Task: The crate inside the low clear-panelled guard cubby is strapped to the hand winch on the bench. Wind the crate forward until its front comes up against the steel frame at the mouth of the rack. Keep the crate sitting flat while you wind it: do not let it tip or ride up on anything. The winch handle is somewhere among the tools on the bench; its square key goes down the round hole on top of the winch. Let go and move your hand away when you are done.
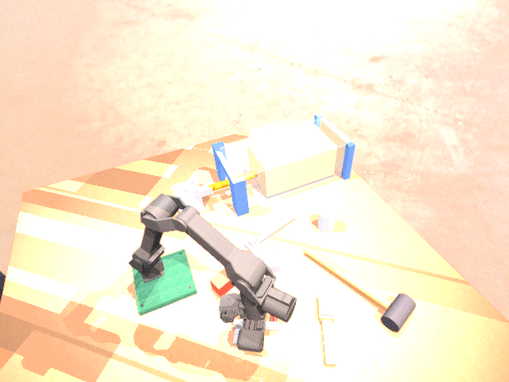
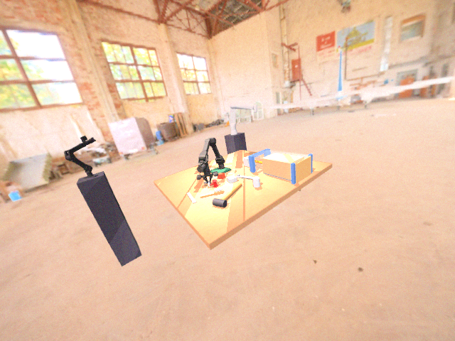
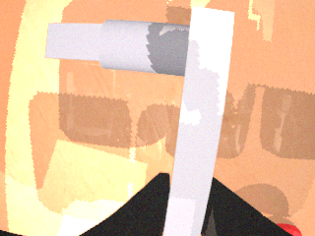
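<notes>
The tan crate (image 1: 301, 173) (image 2: 279, 168) sits flat inside the cubby, its front apart from the blue frame (image 1: 239, 197) (image 2: 252, 164) at the mouth. A yellow strap (image 1: 221, 185) (image 2: 259, 161) runs from it to the pale winch (image 1: 187, 191), whose top hole I cannot make out. My gripper (image 3: 184, 184) is shut on the flat grey bar of the winch handle (image 3: 199, 143) (image 1: 272, 325). The handle's round shaft with its square key sticks out leftward in the wrist view. The red grip (image 2: 215, 183) is mostly hidden; a bit shows at the wrist view's lower right.
A mallet (image 1: 398, 312) (image 2: 219, 202) and a light-coloured tool (image 1: 328, 341) lie right of the gripper in the top view. A red block (image 1: 221, 284) (image 2: 220, 175) sits near the arm's green base (image 1: 176, 277). A white cylinder (image 1: 325, 222) (image 2: 256, 182) and a thin tool (image 1: 273, 231) lie before the cubby.
</notes>
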You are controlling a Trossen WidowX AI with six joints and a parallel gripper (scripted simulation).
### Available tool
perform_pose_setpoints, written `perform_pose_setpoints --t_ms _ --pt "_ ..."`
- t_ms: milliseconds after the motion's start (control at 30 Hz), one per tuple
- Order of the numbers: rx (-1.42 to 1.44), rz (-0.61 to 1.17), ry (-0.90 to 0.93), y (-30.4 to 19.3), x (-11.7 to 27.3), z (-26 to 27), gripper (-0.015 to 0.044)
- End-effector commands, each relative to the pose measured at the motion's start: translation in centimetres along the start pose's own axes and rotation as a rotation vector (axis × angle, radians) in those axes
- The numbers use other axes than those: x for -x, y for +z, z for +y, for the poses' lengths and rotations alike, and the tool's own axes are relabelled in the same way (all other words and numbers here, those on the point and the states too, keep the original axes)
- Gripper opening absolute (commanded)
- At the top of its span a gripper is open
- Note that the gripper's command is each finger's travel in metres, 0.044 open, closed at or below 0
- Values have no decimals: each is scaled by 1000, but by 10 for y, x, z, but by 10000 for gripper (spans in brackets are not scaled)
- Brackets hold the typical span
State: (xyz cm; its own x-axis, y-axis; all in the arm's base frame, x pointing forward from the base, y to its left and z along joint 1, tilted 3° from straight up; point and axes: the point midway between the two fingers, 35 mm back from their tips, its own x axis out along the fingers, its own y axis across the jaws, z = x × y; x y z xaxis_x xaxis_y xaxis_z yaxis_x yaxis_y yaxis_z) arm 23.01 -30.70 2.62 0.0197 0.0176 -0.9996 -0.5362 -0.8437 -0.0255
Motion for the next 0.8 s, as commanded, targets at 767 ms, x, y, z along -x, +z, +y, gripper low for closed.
perform_pose_setpoints --t_ms 767 --pt "51 3 1 -3 150 -6 0"
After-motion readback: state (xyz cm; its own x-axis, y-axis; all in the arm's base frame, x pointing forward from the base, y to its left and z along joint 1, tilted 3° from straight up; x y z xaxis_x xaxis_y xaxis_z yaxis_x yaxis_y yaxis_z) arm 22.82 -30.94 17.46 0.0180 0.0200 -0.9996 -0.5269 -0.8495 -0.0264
